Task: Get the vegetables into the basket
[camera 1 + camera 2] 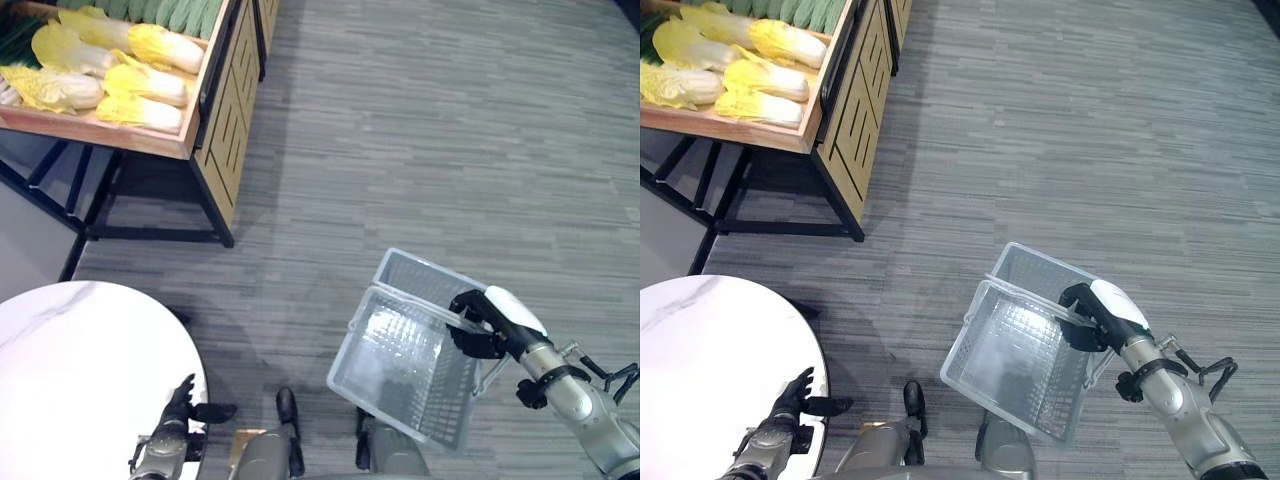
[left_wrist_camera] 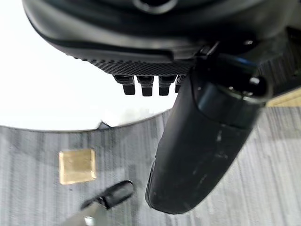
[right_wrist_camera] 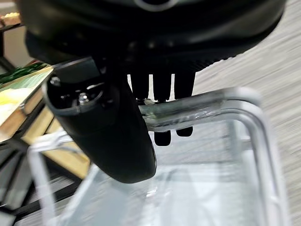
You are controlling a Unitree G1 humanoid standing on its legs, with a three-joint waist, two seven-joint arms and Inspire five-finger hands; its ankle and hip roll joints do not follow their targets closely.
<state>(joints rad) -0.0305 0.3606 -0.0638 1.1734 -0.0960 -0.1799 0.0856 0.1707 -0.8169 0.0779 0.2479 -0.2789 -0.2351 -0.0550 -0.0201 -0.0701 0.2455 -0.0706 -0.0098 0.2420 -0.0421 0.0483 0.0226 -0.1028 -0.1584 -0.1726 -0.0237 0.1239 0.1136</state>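
Basket (image 1: 410,350) carried by handle, right hand (image 1: 490,322) curled round it, at 4 o'clock. Left hand (image 1: 180,405) relaxed, empty, over white table (image 1: 70,360). Cabbages (image 1: 110,70) on stand (image 1: 225,120), 11 o'clock, unreached.

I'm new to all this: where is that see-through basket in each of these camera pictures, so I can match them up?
Left eye view: the basket hangs lower right of centre, above the floor, its handle in the right hand.
Right eye view: the basket sits a little further left, same hand on it.
Left wrist view: not in it.
Right wrist view: its handle runs under the curled fingers.
Shared landmark: the wooden stand of cabbages, upper left.
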